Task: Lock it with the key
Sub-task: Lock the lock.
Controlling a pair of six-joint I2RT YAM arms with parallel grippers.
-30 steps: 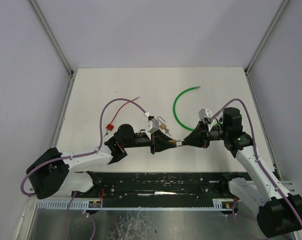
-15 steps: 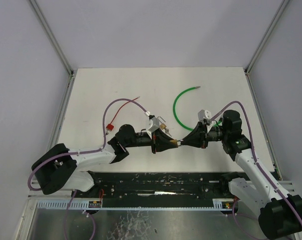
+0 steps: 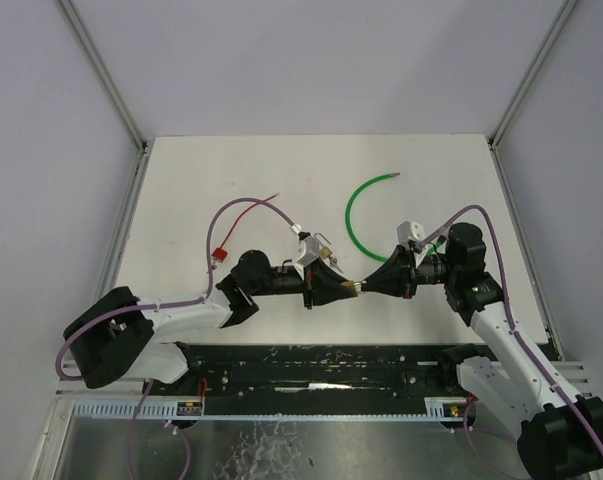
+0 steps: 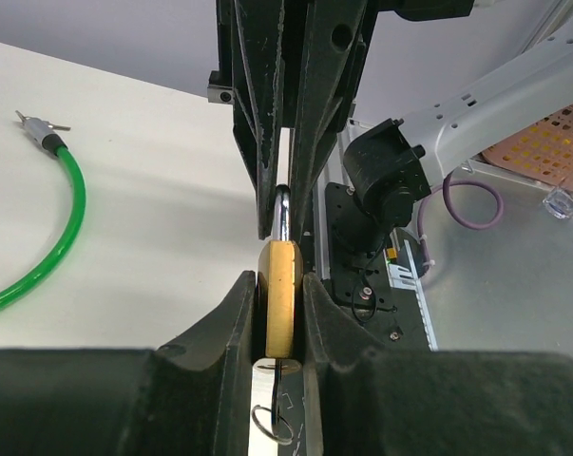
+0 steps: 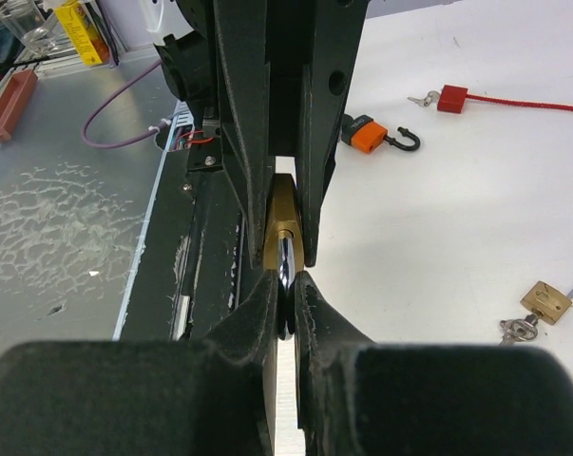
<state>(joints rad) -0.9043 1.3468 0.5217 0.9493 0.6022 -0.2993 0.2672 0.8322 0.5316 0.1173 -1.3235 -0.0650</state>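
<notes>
A brass padlock [image 3: 352, 287] is held in the air between my two grippers, above the table's near part. My left gripper [image 3: 341, 286] is shut on its brass body [image 4: 280, 294]. A key with a wire ring [image 4: 272, 418] hangs from the body's underside. My right gripper [image 3: 366, 285] is shut on the chrome shackle [image 5: 285, 275], just to the right of the brass body [image 5: 283, 223]. In the left wrist view the shackle [image 4: 282, 211] runs into the right gripper's closed fingers [image 4: 305, 142].
A green cable [image 3: 353, 212] curves behind the grippers. A red lock on a red wire [image 3: 221, 253], an orange padlock [image 5: 370, 133] and a second brass padlock [image 5: 545, 301] lie on the table. A black rail [image 3: 321, 365] runs along the near edge.
Both grippers stay clamped on the padlock. The left arm's shoulder and elbow have shifted a little and the right wrist has eased slightly right.
</notes>
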